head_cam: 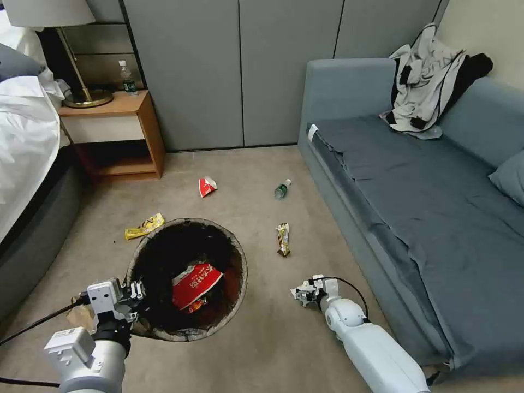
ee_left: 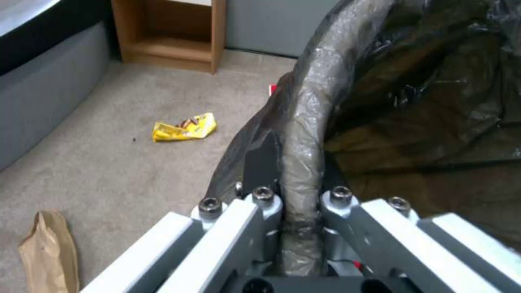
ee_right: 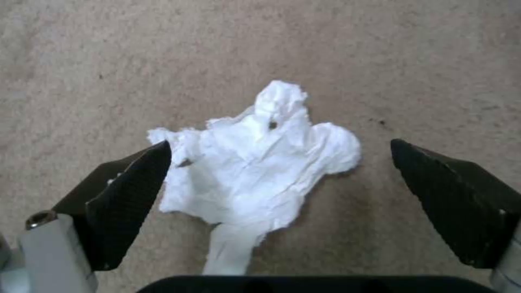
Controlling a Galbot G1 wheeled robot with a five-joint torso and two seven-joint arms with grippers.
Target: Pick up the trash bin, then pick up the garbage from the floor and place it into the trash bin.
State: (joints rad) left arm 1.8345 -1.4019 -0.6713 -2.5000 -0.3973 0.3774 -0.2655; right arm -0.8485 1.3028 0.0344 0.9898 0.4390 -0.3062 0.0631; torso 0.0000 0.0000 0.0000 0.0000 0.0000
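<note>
My left gripper (head_cam: 132, 293) is shut on the left rim of the trash bin (head_cam: 240, 262), a round bucket lined with a dark bag. In the left wrist view its fingers (ee_left: 260, 162) clamp the bag-wrapped rim (ee_left: 310, 101). A red-and-white carton (head_cam: 195, 284) lies inside the bin. To the bin's right, my right gripper (head_cam: 303, 291) hangs low over the carpet. Its wrist view shows it open (ee_right: 279, 145) around a crumpled white tissue (ee_right: 255, 167) on the floor. More garbage is scattered about: a red carton (head_cam: 207, 186), small bottle (head_cam: 281, 189), yellow wrapper (head_cam: 144, 226), snack wrapper (head_cam: 283, 238) and brown paper bag (ee_left: 49, 248).
A blue-grey sofa (head_cam: 415, 202) runs along the right, close to my right arm. On the left stands a bed (head_cam: 27, 164). Behind it is a wooden nightstand (head_cam: 117, 136) with a lamp and a bottle. Grey cabinet doors (head_cam: 240, 71) close off the back.
</note>
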